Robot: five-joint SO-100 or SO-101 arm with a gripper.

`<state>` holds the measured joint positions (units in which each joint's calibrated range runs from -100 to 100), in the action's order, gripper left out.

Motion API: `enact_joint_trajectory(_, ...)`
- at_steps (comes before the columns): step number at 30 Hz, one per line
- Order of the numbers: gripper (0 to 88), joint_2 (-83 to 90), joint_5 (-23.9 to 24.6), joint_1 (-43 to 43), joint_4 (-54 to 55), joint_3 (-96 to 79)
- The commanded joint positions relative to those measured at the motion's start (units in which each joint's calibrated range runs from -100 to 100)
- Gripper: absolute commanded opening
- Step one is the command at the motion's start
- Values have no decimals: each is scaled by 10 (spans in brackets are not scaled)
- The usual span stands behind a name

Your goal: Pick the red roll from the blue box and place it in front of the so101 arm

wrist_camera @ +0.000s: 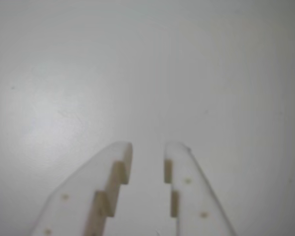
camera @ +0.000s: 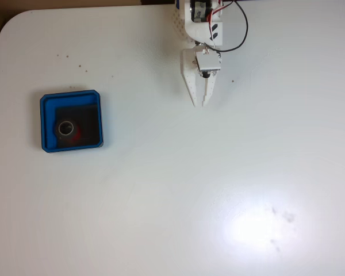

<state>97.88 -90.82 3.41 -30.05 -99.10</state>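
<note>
White tabletop (camera: 161, 190), glossy and bare. Small red roll with grey ring (camera: 67, 129) lying flat inside shallow bright-blue square tray (camera: 43, 123); well off to fixed-view left and slightly below white two-finger gripper (camera: 199, 104), narrowly parted, pinching nothing.

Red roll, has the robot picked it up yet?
Not yet. Nothing looks done: the red roll sits inside the blue box on the left of the fixed view. The gripper hangs far from it near the arm's base, its fingers apart and empty in the wrist view. Reaching, grabbing and placing are all left.
</note>
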Motion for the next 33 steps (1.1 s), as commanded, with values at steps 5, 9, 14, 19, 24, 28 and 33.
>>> enact_joint_trajectory(5, 8, 7, -4, 3, 9, -7)
enact_joint_trajectory(9, 8, 7, -4, 3, 9, -7)
enact_joint_trajectory(14, 6, 7, -2, 8, 9, -6)
enact_joint_trajectory(19, 5, 5, -2, 92, 9, -5)
enact_joint_trajectory(24, 5, 5, -5, 269, 9, -5)
enact_joint_trajectory(28, 5, 6, -2, 412, 9, -3)
enact_joint_trajectory(33, 6, 6, -5, 525, 14, 0)
